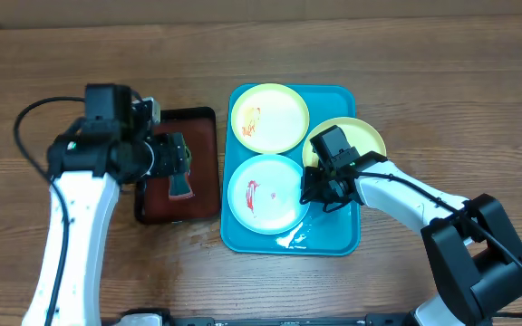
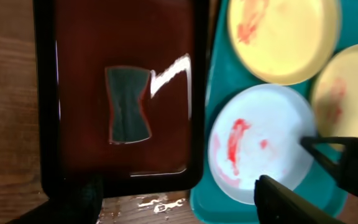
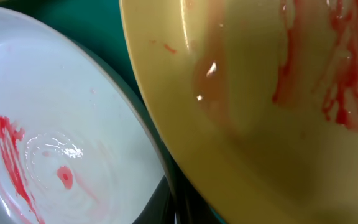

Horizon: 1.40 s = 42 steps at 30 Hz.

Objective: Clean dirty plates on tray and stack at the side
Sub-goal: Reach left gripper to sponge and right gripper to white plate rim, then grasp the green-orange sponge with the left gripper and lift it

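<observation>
My right gripper sits at the rim of the white plate by the tray edge. I cannot tell its grip. A weak pinch may drop it onto the blue tray.

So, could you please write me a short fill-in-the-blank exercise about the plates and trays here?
1. The blue tray holds ___ plates.
2. Of these, ___ are yellow.
3. The left claw hangs over the black tray, not the ___ one.

Missing words: three; two; blue.
</observation>
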Motion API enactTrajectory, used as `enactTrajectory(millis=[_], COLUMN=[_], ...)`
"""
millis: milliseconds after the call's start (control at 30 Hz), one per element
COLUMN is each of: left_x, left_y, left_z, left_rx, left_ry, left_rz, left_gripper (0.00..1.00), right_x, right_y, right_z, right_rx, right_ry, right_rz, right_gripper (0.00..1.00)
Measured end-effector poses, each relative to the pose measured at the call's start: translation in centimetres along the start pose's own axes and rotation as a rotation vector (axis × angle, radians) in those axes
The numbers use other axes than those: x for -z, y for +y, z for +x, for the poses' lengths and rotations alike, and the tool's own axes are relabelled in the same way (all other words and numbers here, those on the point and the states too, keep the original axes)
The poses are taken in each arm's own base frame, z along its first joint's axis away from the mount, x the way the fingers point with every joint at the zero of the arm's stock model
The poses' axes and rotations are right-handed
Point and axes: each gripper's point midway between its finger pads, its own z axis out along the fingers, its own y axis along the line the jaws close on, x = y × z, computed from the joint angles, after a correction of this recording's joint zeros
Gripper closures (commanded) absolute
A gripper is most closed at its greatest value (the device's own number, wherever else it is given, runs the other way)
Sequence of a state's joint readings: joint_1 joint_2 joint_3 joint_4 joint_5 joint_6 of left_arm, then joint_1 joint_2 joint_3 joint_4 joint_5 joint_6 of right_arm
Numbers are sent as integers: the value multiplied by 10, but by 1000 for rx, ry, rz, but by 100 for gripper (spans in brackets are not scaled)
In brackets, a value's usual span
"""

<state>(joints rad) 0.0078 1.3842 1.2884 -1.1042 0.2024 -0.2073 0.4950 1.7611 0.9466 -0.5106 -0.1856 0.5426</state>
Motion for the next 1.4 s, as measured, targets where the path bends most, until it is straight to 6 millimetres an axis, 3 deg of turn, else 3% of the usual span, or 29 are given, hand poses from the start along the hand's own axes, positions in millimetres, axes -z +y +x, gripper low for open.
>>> enactTrajectory(millis=[267,467,567,600,833,967,1067,1267,1400], left_x=[-89,-150,-168,-171,-169,-157,-142,-97,-91], left_y=[34,53,59,60,62,59,52,8,-40], left_z=[5,10,16,17,21,30,25,-16,-15], left_rx=[108,157,170,177,179,182,171,62,-43], left_ry=[203,285,315,322,345,408,405,226,184], left_rz=[-135,-187,-203,-207,-225,-239,-236,-167,-94], left_gripper=[37,68,96,96,96,96,96,96,96], right_x=[0,0,1,1,1,2,2,3,3], right_y=[-1,-2,-2,-2,-4,-4,-5,-6,-7], right_z=[0,0,0,0,2,2,3,3,4], right_rx=[-5,-5,-5,-5,-9,-14,-16,-18,-18], right_ry=[1,2,2,2,10,12,16,19,21], right_rz=[9,11,11,11,21,23,28,35,37], right_gripper=[96,96,96,96,96,96,96,96,96])
